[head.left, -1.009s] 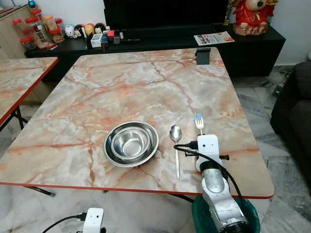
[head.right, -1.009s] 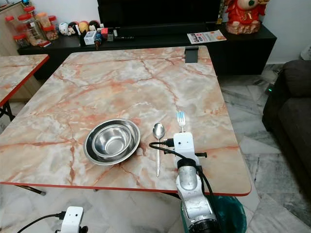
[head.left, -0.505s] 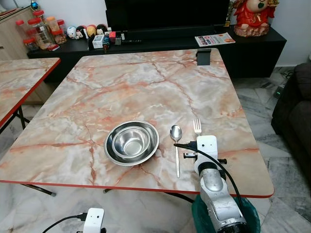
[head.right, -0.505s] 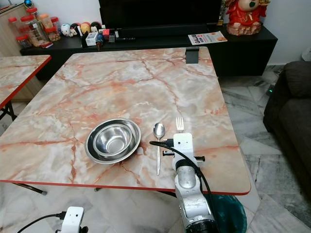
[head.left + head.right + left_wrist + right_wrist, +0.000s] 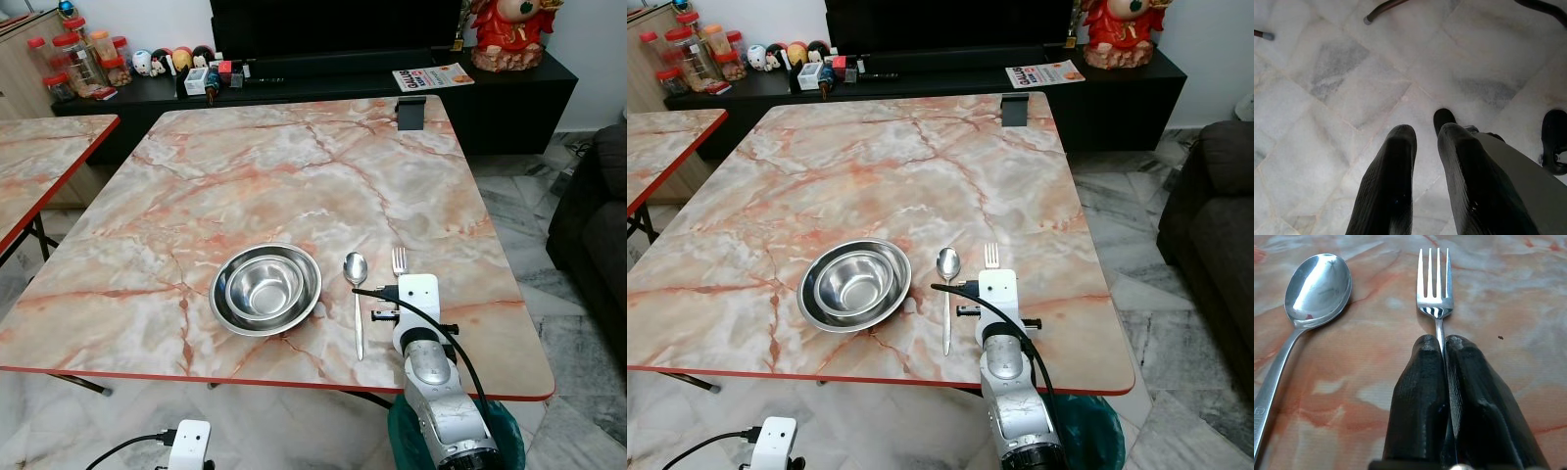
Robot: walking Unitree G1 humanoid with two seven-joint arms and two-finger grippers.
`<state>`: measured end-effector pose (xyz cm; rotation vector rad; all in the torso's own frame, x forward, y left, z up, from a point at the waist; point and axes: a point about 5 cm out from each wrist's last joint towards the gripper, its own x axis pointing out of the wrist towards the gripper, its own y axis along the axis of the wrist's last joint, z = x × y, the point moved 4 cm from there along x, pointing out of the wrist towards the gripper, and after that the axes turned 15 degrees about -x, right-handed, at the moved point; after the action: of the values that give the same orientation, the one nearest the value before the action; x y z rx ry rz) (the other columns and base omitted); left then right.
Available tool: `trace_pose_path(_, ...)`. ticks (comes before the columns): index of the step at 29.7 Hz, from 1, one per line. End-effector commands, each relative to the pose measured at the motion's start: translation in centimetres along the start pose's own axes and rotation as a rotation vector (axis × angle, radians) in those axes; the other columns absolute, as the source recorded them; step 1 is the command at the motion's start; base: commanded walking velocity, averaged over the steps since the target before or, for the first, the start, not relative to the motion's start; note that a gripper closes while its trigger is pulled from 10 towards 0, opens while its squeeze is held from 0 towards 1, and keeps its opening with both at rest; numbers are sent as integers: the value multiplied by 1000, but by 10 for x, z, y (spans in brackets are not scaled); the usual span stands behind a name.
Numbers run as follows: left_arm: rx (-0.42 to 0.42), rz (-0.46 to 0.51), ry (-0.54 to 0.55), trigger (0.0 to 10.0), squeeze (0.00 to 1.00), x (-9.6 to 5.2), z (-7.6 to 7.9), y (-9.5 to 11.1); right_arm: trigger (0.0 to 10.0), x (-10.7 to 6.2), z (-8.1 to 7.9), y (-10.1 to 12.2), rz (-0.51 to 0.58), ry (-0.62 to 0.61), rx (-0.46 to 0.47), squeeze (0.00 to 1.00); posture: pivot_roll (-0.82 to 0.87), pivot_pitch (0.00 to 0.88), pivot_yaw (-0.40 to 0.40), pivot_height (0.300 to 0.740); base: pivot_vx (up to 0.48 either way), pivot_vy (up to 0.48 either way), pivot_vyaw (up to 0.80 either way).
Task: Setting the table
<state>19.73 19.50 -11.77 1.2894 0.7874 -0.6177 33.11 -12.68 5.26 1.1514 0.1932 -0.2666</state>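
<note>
Marble table (image 5: 294, 166) holds two nested bowls, one spoon (image 5: 356, 294); right gripper (image 5: 1444, 350) (fingers closed) pinches one fork (image 5: 1434, 289).

Right arm (image 5: 439, 411): silver, ribbed metal casing; white box at wrist; black cable looped over it.
Left arm (image 5: 187, 446): white wrist box, black cable.
Fingers (image 5: 1391, 191): long, black, apparently finely textured.

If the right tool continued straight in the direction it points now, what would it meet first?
The tabletop, almost at once: the right tool, shut on the silver metal fork, points down towards bare marbled pink tabletop.
</note>
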Motion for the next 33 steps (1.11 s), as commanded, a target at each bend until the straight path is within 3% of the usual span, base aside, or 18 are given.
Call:
trace_pose_path(1,21,-12,9,10000,0,-1,-7,0,10000,-2,-6,-12,-60,27,11,525,-68,60,112,740,0,0,0)
trace_pose_path(2,21,-11,9,10000,0,0,-6,1,10000,-2,-6,-12,-63,27,11,690,-68,60,114,740,0,0,0)
trace_pose_path(3,22,-11,9,10000,0,0,-6,1,10000,-1,-6,-12,-64,27,11,690,-68,60,114,740,0,0,0)
trace_pose_path(4,21,-9,8,10000,0,0,-6,2,10000,-1,-6,-12,-64,26,13,1000,-68,60,114,740,0,0,0)
trace_pose_path(11,21,-10,9,10000,0,0,-6,2,10000,0,-4,-11,-65,21,7,1000,-67,56,112,740,0,0,0)
trace_pose_path(12,20,-10,9,10000,0,0,-6,2,10000,0,-4,-11,-66,20,6,925,-67,55,112,740,0,0,0)
trace_pose_path(13,20,-10,9,10000,0,0,-6,2,10000,0,-4,-11,-66,20,4,184,-67,55,112,740,0,0,0)
trace_pose_path(14,20,-10,9,10000,0,0,-5,2,10000,0,-4,-11,-67,21,-3,0,-67,54,111,740,0,0,0)
trace_pose_path(20,18,-8,9,10000,0,0,-5,3,10000,1,-3,-10,-65,20,-4,0,-67,53,111,740,0,0,0)
trace_pose_path(21,18,-8,9,10000,0,0,-5,4,10000,1,-4,-10,-62,22,5,1000,-67,52,111,740,0,0,0)
trace_pose_path(33,15,-11,8,10000,0,1,-5,4,10000,2,-4,-6,-49,26,13,1000,-66,43,111,740,0,0,0)
